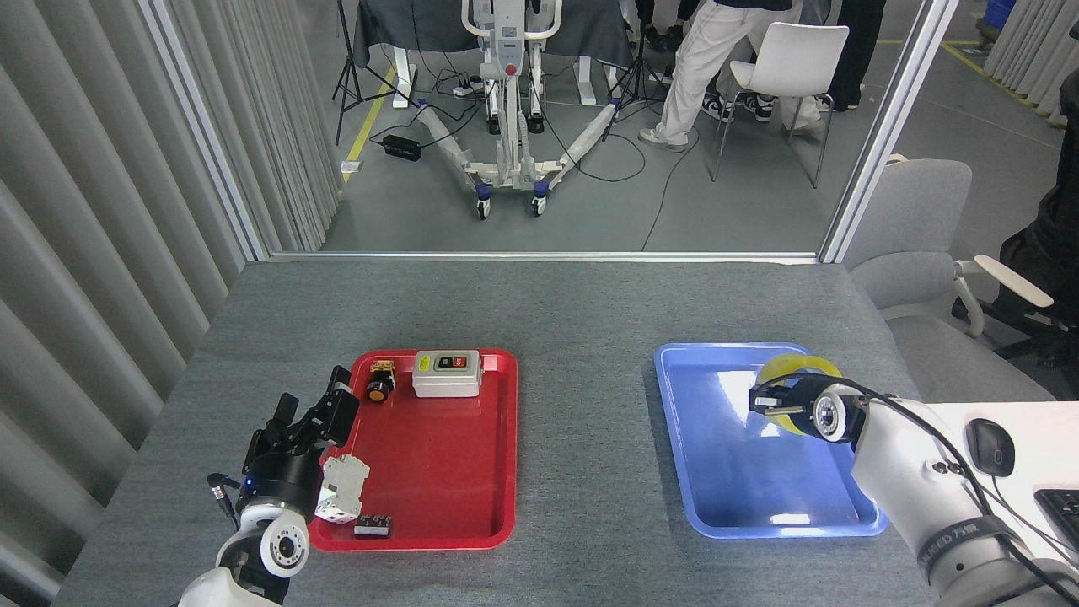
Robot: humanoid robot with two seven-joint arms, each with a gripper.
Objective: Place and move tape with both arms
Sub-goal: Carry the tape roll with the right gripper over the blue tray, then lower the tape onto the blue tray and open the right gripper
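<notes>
**Now: tape over the blue tray**

Head view: the translucent yellow roll of packing tape (pixel 797 368) sits over the far right corner of the shallow blue plastic tray (pixel 725 472), pinched by the right gripper (pixel 771 403). Its glossy band shows only partly behind the wrist. The left gripper (pixel 314 411) hovers at the red plastic tray's (pixel 455 497) left rim, fingers spread, holding nothing.
</notes>
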